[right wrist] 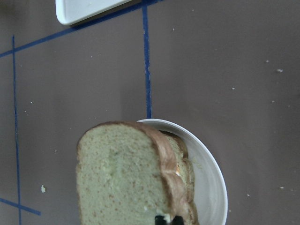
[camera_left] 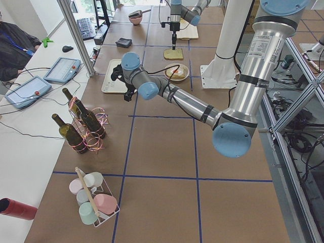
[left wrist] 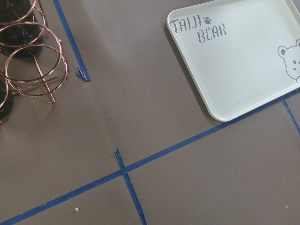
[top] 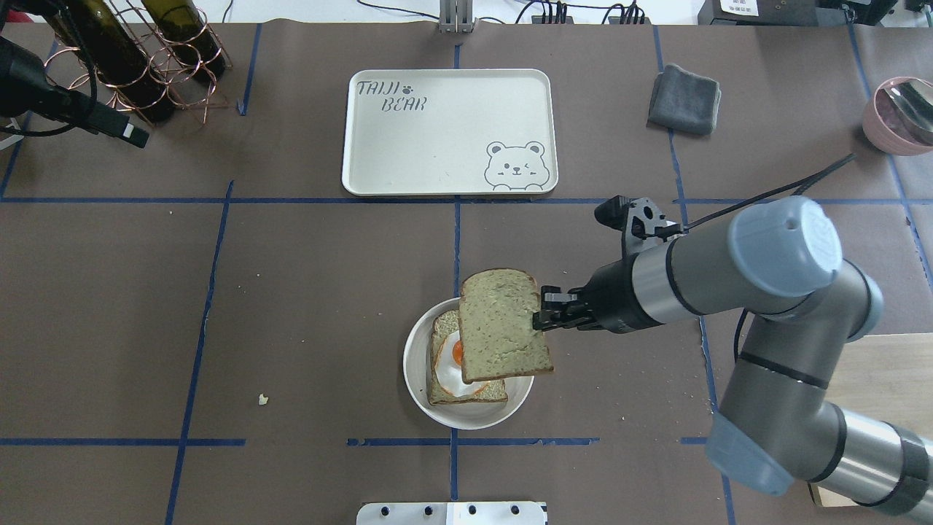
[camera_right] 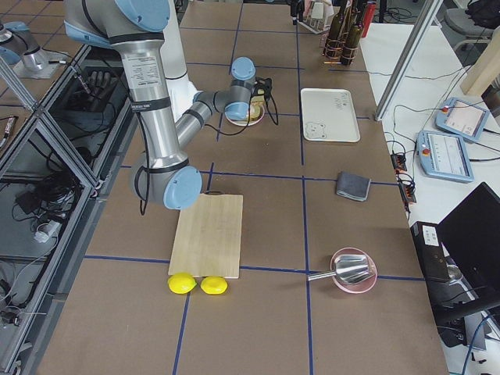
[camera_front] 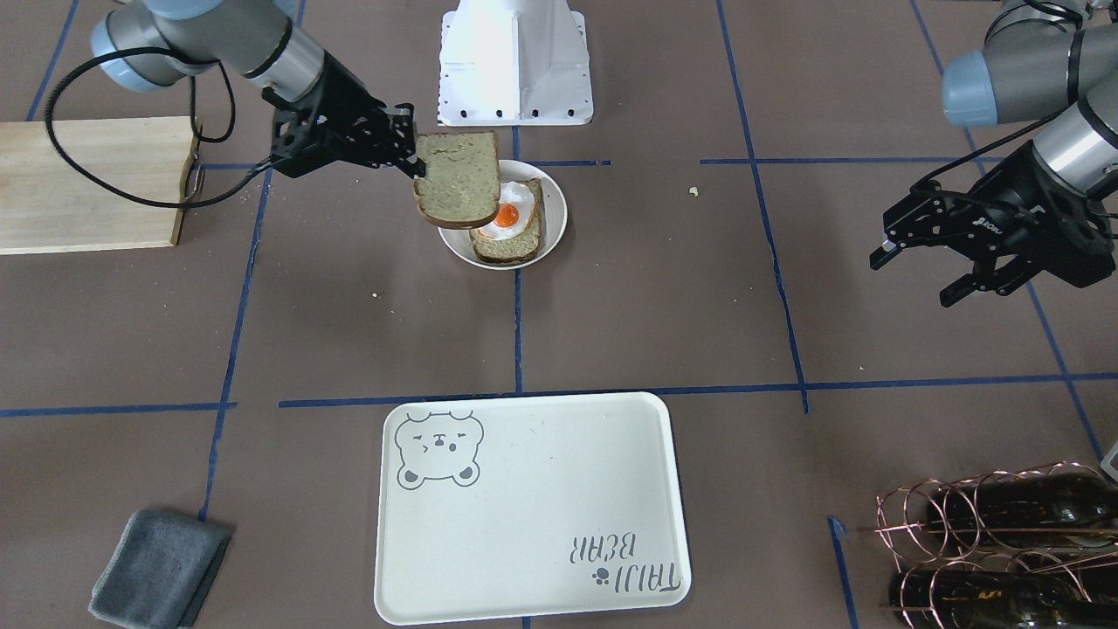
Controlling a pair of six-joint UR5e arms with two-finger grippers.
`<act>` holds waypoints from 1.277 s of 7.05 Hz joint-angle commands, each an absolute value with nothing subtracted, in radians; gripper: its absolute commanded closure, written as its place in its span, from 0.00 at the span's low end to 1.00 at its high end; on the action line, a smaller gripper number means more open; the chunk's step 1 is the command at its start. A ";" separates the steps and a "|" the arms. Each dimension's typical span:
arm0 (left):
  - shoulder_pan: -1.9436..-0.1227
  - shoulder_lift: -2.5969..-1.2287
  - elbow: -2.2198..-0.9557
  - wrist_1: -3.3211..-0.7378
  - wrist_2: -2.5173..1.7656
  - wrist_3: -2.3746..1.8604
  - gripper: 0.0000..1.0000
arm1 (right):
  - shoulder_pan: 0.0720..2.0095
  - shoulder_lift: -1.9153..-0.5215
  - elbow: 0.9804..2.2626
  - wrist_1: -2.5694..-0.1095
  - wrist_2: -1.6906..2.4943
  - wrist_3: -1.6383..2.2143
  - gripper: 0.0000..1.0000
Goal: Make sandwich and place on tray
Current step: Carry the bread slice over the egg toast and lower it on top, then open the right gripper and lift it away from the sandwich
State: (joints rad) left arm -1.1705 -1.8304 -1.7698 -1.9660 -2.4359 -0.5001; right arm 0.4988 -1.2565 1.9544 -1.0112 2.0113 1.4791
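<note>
Currently: the capping step is in hand. The right gripper [camera_front: 410,163] is clamped on one edge of a tan, dark-crusted square top bread slice [camera_front: 457,179] and carries it in the air over the round white ceramic plate [camera_front: 555,218].

- On the plate lies the lower bread slice [top: 466,392], of the same tan crumb, with a fried egg [top: 453,364] of white with an orange yolk on top of it.
- The carried slice overlaps only part of the stack. The yolk shows past its edge in both the overhead and the front-facing view, so the two slices look not yet aligned.
- I cannot tell whether the slices touch; they read as apart.
- The left gripper [camera_front: 913,278] has its fingers spread with nothing between them. It hangs over bare table on its own side, well away from the plate.
- The large cream-white rectangular plastic tray [top: 437,138] with the bear drawing carries nothing. It sits well apart from the plate, across the table from the robot.
- Bystanders: a pale wooden cutting board [camera_front: 87,183], a grey folded cloth [camera_front: 157,568], and a copper wire bottle rack [camera_front: 987,524].

Judgement: the sandwich is two-thirds built, and nothing has gone to the tray yet.

The next move calls for squaring the held slice over the egg, lowering it level, then letting go without dragging it. The slice is held by one edge only, so there is some risk of sag or of skewing the egg. After that, the plate has to go to the tray.
</note>
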 commanded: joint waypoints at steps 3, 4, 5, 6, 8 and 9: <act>-1.170 -1.830 -1.763 -1.967 -2.436 -0.500 0.00 | 0.394 -1.150 1.809 -1.043 1.890 1.488 1.00; -1.170 -1.830 -1.763 -1.967 -2.436 -0.500 0.00 | 0.391 -1.152 1.812 -1.063 1.890 1.486 1.00; -1.170 -1.830 -1.763 -1.967 -2.436 -0.500 0.00 | 0.396 -1.158 1.818 -1.063 1.894 1.485 1.00; -1.169 -1.830 -1.761 -1.967 -2.436 -0.500 0.00 | 0.394 -1.161 1.813 -1.065 1.894 1.486 1.00; -1.146 -1.835 -1.764 -1.986 -2.415 -0.565 0.00 | 0.393 -1.160 1.818 -1.093 1.891 1.485 0.00; -1.091 -1.839 -1.773 -2.037 -2.342 -0.660 0.00 | 0.402 -1.158 1.841 -1.164 1.894 1.485 0.00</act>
